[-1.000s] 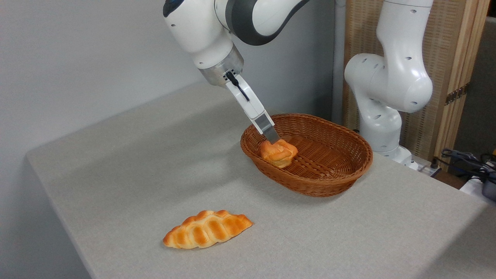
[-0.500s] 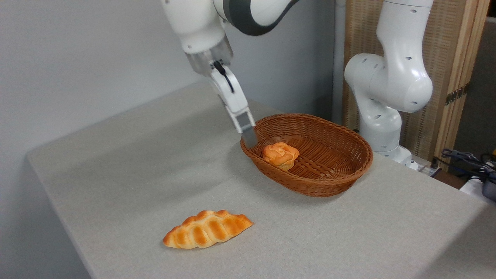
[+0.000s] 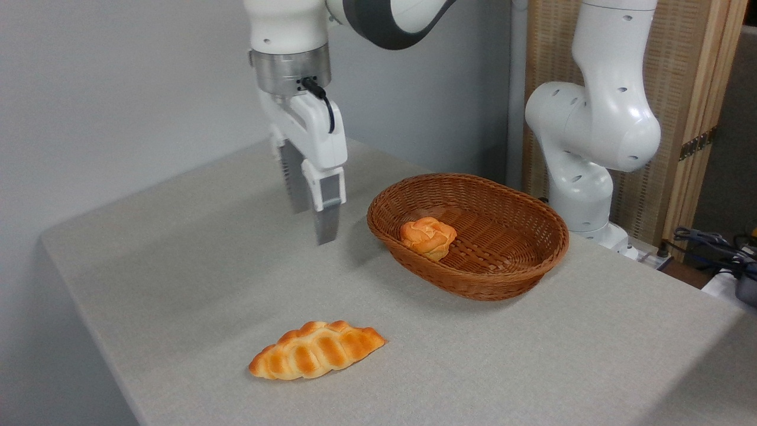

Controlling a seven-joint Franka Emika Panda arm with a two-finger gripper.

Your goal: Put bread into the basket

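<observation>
Camera view shows you the bread (image 3: 427, 236) lying inside the basket (image 3: 502, 275), near its left wall. Your end effector (image 3: 310, 225) hangs left of the basket above the tabletop (image 3: 177, 266), fingers spread, holding nothing.

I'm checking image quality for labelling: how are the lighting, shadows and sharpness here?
Camera view: soft, even light, no glare; faint shadows lie under the basket, the braided loaf and the gripper; the bread looks sharp, the fingers slightly motion-blurred.
</observation>
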